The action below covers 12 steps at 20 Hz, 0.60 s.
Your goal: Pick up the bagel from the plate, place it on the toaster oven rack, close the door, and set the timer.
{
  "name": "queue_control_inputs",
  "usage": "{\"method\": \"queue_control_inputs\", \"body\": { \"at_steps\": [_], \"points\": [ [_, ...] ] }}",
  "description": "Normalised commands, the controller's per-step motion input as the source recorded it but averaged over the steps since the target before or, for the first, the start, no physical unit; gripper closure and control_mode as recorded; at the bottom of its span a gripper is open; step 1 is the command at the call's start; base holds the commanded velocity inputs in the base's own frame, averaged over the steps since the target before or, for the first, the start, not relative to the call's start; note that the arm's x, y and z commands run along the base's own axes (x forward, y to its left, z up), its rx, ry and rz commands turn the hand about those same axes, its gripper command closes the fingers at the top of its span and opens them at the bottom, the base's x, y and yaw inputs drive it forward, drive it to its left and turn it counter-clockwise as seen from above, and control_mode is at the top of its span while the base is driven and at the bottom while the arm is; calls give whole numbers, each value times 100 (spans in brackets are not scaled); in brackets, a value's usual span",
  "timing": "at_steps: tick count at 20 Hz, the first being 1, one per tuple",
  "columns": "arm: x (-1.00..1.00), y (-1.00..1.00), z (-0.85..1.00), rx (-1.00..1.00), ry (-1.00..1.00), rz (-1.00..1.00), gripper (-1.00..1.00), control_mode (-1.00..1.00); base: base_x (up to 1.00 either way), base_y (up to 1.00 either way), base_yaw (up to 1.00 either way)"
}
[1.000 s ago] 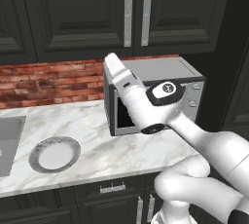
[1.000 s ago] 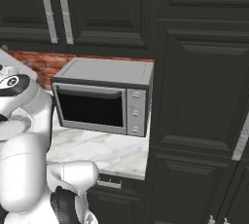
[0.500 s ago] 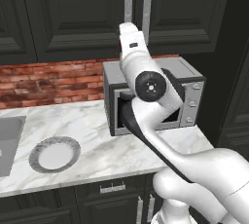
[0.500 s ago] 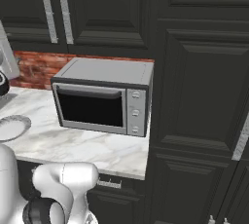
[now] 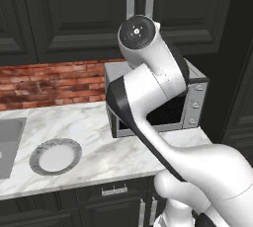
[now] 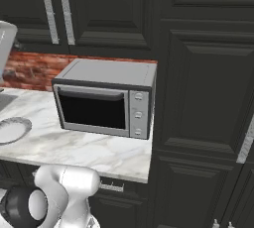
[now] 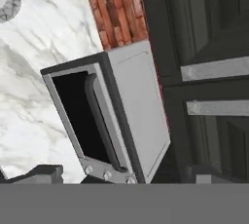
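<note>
The arm has been swung higher in front of the toaster oven (image 6: 106, 98) since the earlier frame. The gripper (image 7: 121, 177) is held above it, jaws wide apart and empty. The door (image 6: 92, 109) is seen shut; left of the oven, the plate (image 5: 55, 155) appears empty, the bagel cannot be located, and timer setting seemingly remains.
</note>
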Motion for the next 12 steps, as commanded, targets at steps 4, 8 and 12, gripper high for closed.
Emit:
{"method": "queue_control_inputs", "body": {
  "at_steps": [4,8,12],
  "points": [
    [-29,-83,-100,27,1,-42,-100,-100,0,0,0],
    [-14,-87,-88,36,-15,-37,-100,-100,0,0,0],
    [0,-97,-43,47,-25,-27,-100,-100,0,0,0]
  ]
}}
